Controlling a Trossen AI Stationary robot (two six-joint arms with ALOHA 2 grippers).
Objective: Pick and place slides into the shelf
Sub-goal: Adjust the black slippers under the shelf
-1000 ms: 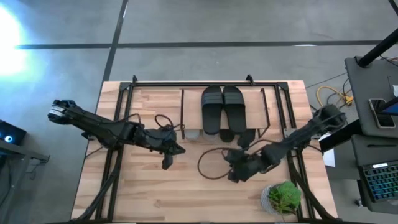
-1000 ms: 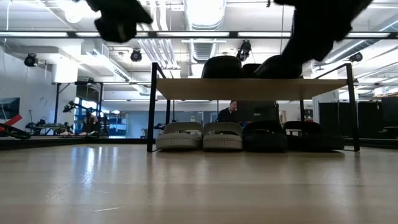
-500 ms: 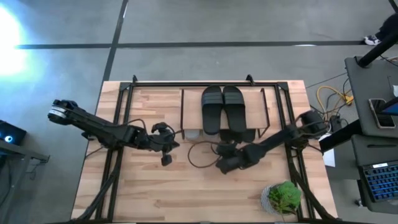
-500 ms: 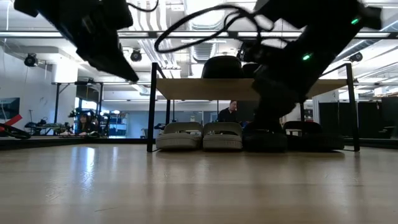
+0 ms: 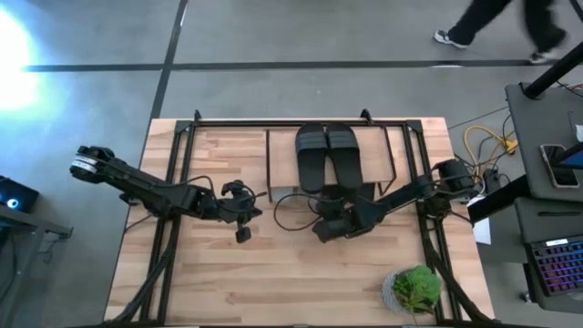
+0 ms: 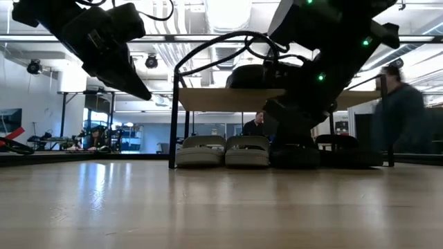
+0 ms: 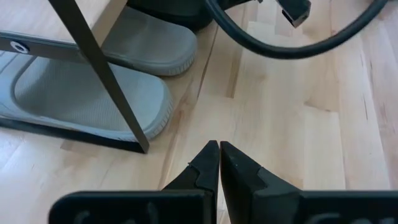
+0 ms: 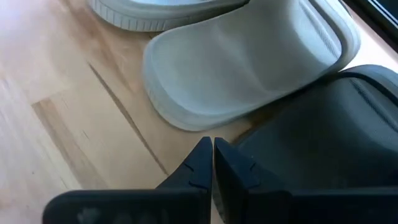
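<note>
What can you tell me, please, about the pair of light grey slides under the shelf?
The light grey slides sit side by side, flat on the tabletop beneath the shelf board, beside the black pair. They look moulded and matte, with rounded, ribbed sole edges. A black shelf leg stands against one. The right tool, shut, hovers near the other's heel.

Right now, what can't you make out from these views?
- Black slip-on slides under the low wood-topped shelf: high view, the board covers them; low view, the right arm blocks most.
- Light grey slip-on slides: high view, hidden under the board.
- Passing person: low view, blurred.
- Right gripper contact with the black slide: cut off.
</note>
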